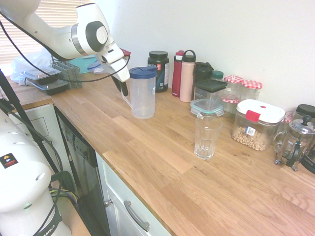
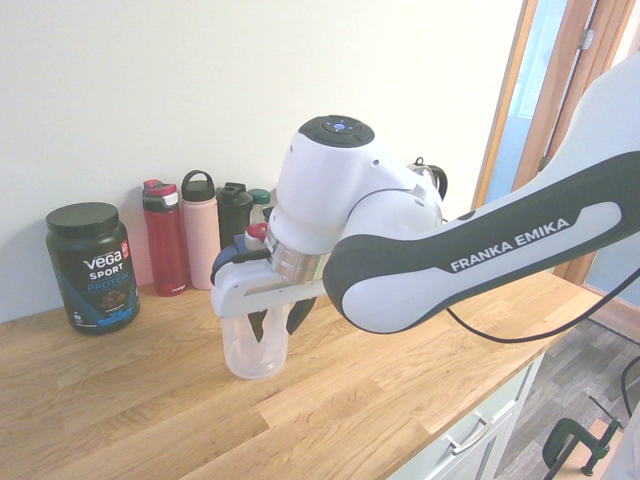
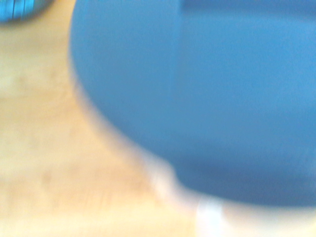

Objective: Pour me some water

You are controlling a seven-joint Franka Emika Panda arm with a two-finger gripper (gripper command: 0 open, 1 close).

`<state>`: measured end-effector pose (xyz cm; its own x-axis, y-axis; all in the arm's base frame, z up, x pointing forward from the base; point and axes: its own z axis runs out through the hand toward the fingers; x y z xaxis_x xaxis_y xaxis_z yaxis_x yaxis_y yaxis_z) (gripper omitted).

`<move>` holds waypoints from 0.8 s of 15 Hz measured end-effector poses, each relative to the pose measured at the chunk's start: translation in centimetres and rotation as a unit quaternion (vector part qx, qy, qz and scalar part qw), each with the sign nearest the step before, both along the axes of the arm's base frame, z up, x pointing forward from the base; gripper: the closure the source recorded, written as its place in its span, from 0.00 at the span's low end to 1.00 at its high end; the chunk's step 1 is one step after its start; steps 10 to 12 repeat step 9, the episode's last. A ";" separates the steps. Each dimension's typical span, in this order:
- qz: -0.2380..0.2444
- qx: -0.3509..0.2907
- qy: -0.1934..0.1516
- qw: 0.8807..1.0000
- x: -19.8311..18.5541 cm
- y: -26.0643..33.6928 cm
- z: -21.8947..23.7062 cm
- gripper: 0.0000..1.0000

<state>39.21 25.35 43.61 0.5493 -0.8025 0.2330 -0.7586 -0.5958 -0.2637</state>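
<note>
Pincer (image 2: 277, 322) at handle side of pitcher (image 1: 143, 93), dark fingers (image 2: 259, 326) straddling handle; slightly apart and opening, not clamped. Pitcher upright on desk (image 1: 162, 162), blue lid (image 3: 207, 98) directly under wrist, filling wrist view, blurred. Glass (image 1: 207, 136) upright, looks empty, well apart from pincer, beyond pitcher. Judged stage: late, letting go of pitcher after the pour; only backing away left. Arm reaches in above desk, wrist bent down, hand pitched toward pitcher.

surface: wooden countertop (image 1: 162, 162) | on it: pitcher (image 1: 143, 93), glass (image 1: 207, 136), bottles (image 1: 182, 74), jars (image 1: 256, 124)
</note>
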 end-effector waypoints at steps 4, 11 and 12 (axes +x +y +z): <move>0.053 0.004 0.064 0.997 -2.9 -0.5 0.8 0.00; 0.066 -0.009 0.096 0.993 -7.4 -10.0 3.9 0.00; 0.066 -0.009 0.096 0.993 -7.4 -10.0 3.9 0.00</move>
